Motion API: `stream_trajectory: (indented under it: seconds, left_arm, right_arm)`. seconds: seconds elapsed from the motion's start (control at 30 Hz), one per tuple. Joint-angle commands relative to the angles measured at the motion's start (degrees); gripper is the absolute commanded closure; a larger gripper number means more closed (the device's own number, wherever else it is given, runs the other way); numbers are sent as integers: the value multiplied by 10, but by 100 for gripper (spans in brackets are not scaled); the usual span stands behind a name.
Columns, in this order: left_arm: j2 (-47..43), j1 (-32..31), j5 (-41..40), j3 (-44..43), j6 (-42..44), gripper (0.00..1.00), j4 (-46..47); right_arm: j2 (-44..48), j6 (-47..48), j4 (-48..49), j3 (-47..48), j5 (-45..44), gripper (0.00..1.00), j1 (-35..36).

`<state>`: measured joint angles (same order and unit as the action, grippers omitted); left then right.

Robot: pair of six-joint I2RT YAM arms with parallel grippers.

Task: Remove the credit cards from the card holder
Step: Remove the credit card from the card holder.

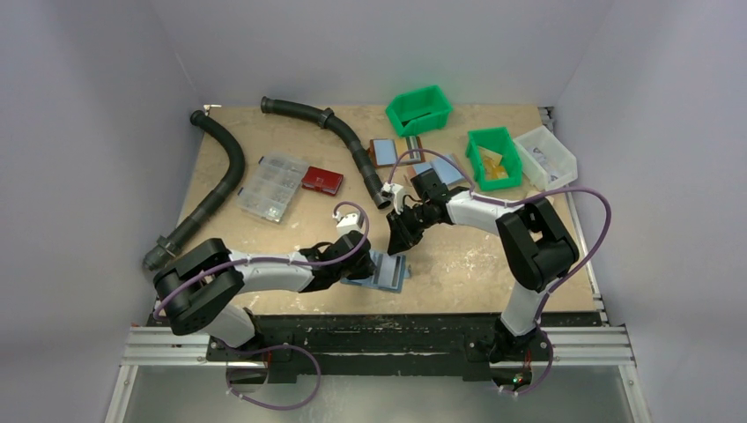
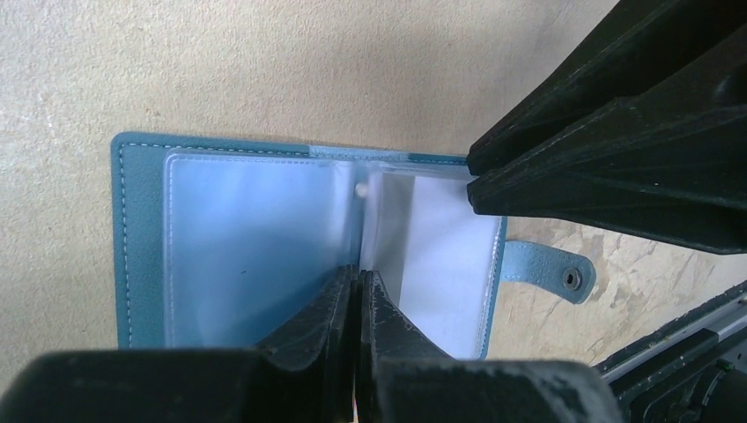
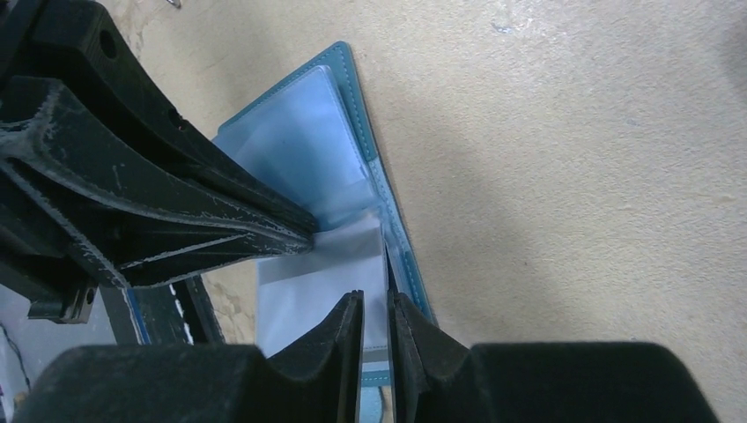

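Left gripper (image 2: 357, 278), closed tight, pins the open card holder (image 2: 141, 231) at its fold; right gripper (image 3: 376, 301) jaws, barely apart, straddle 1 clear sleeve (image 3: 342, 256) edge.

The card holder (image 1: 385, 273) lies open on the bench (image 1: 476, 264) near its front edge, between the arms, with the left end effector (image 1: 366, 257) on its middle fold, the right end effector (image 1: 395, 242) over its tab-side leaf, and bins (image 1: 480, 137) far behind to the right.
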<state>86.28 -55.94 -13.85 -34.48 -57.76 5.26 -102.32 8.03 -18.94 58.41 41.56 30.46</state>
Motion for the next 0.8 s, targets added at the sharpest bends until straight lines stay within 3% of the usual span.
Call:
stream_trajectory:
  seconds: [0.0, 0.27, 0.43, 0.57, 0.77]
  left_arm:
    - [-9, 4, -11, 14, 3, 100, -33]
    - [-15, 4, -4, 14, 4, 99, -31]
    - [-23, 5, 10, 15, 8, 78, -22]
    - [-25, 5, 23, 15, 17, 67, -14]
    - [-39, 5, 20, 16, 38, 67, -25]
  right_arm:
    - [9, 3, -11, 21, 46, 77, 3]
    - [5, -12, -8, 23, 79, 78, 3]
    - [5, -20, -4, 23, 91, 78, 4]
    - [4, -26, -1, 22, 99, 78, 4]
    - [9, -6, -11, 28, 72, 77, 3]
